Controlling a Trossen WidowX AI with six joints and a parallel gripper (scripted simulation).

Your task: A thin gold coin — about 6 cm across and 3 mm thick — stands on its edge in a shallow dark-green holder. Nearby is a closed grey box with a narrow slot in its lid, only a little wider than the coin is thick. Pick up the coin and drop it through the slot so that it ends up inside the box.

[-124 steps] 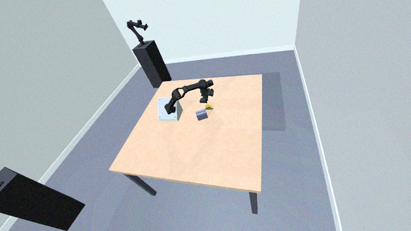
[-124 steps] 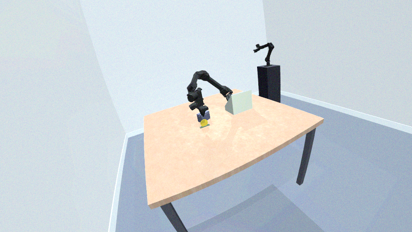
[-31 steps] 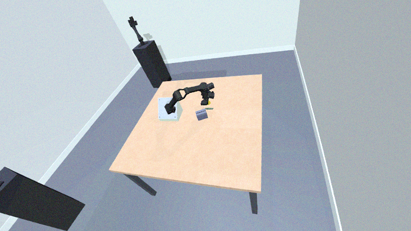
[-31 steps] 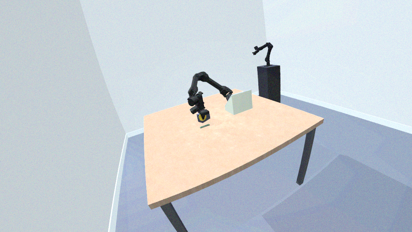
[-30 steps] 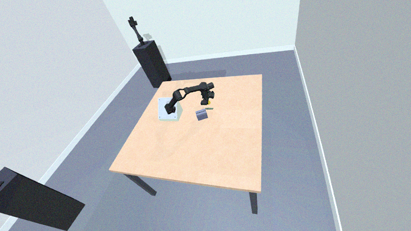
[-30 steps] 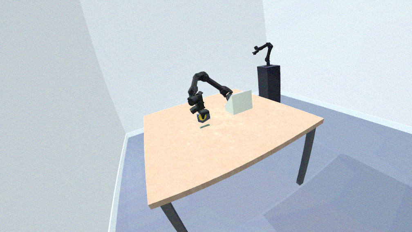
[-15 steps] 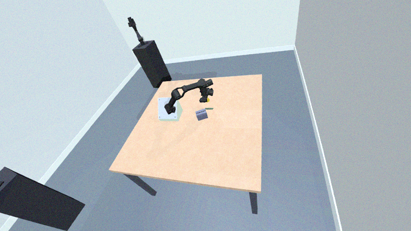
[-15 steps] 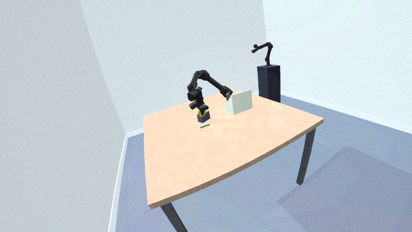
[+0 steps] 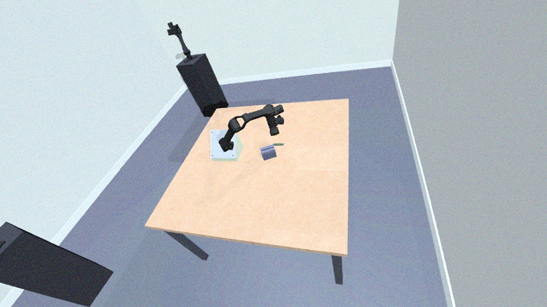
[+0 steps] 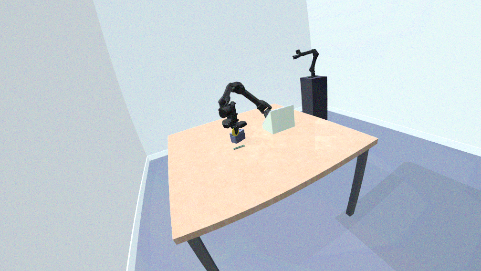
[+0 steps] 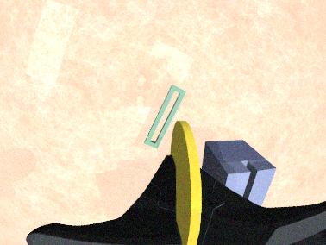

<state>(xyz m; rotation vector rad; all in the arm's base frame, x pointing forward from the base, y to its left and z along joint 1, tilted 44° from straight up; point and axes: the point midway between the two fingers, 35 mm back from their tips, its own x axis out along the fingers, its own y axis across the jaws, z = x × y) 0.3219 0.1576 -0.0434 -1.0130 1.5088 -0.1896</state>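
The gold coin [image 10: 235, 132] [image 11: 186, 181] is held on edge between the fingertips of my gripper [image 11: 173, 161] [image 10: 236, 130]. My gripper is shut on it and hangs above the table. In the top view the coin is mostly hidden by the gripper. The green holder [image 9: 278, 144] [image 10: 238, 147] [image 11: 166, 116] lies empty on the table, its narrow groove showing in the wrist view. The grey box [image 9: 268, 152] [image 10: 237, 137] [image 11: 224, 153] stands beside the holder, its dark slot visible in the wrist view, partly behind the right finger. The slot is tilted relative to the coin's face.
My arm rises from a pale wedge-shaped base [image 9: 224, 157] [image 10: 282, 119] on the wooden table [image 9: 297, 202] [image 10: 269, 182]. Two other arms stand on dark pedestals [image 9: 204, 81] [image 9: 44, 266] off the table; one pedestal [image 10: 313, 97] also shows in the exterior view.
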